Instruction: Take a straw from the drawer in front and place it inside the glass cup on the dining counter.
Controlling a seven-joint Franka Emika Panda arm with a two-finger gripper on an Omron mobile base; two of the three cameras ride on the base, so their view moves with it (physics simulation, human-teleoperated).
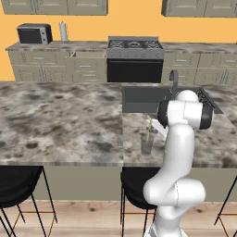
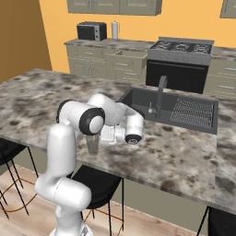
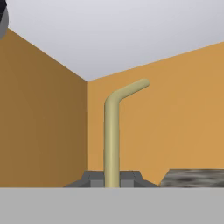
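Straw [image 3: 112,135] pinched between the clenched fingertips [image 3: 94,178], bent end pointing away from the hand. Left base view: straw [image 1: 148,129] slants down into the glass cup [image 1: 147,143], its lower end looks inside the rim. Cup stands on the dining counter [image 1: 60,120], near its front edge, just in front of the sink [image 1: 143,99]. Gripper [image 1: 155,129] just above the cup. Fetching looks done, straw mostly placed. Left: let go, pull the hand clear of the cup.
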